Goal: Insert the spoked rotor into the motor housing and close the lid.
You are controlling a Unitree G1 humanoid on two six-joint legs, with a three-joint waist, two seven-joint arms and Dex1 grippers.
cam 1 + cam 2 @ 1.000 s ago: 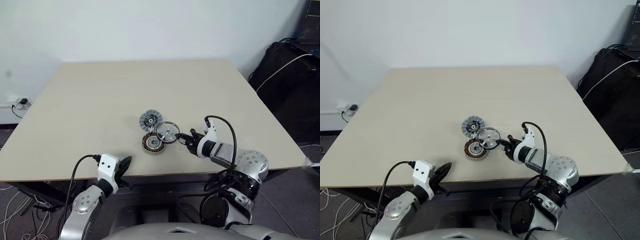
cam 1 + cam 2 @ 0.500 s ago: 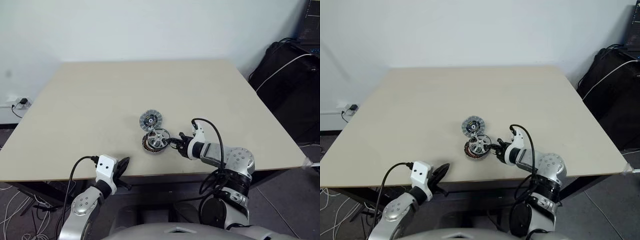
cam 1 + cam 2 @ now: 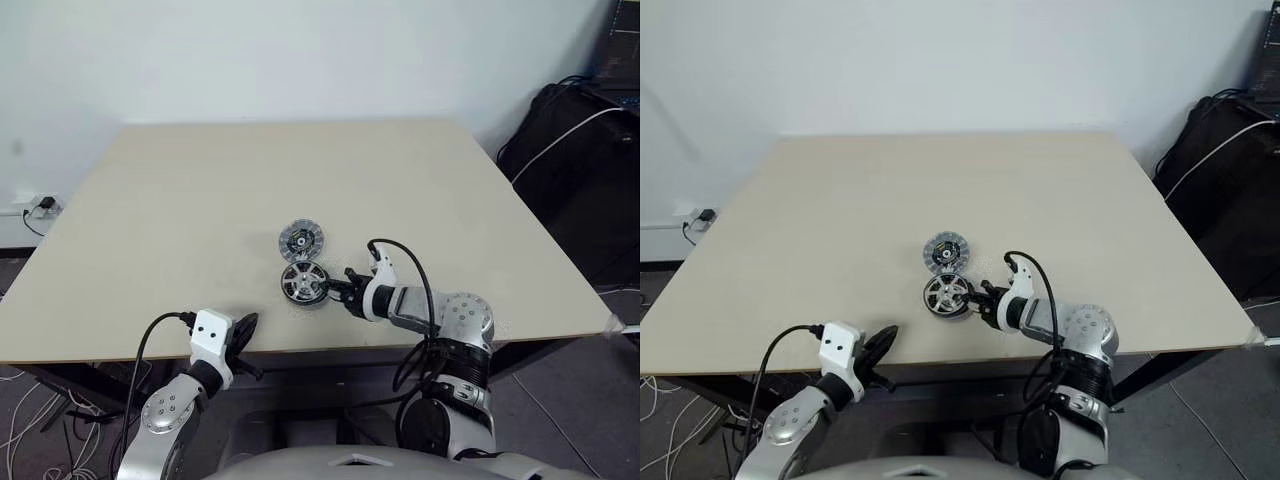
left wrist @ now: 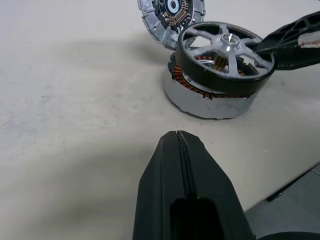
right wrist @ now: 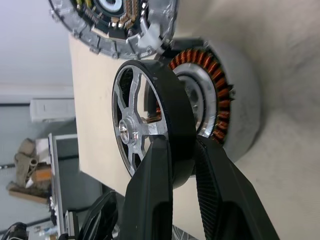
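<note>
Table [image 3: 200,200]: right fingers [image 5: 150,200] pinch spoked rotor [image 5: 150,125] rim, held just above motor housing [image 4: 210,102]; left fingers [image 4: 182,200] pressed together.

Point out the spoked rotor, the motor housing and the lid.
spoked rotor [image 4: 226,46], left wrist view, on its silver hub.
motor housing [image 4: 210,102], left wrist view, on its grey side wall.
lid [image 3: 301,240], left eye view, on its dark centre.

1. A lab or workshop room: a plain beige table [image 3: 200,200] stands against a bare white wall [image 3: 300,60].
2. Black equipment with cables [image 3: 570,150] sits beyond the table's far right corner.
3. A wall socket [image 3: 40,205] with a plug sits beside its left edge.
</note>
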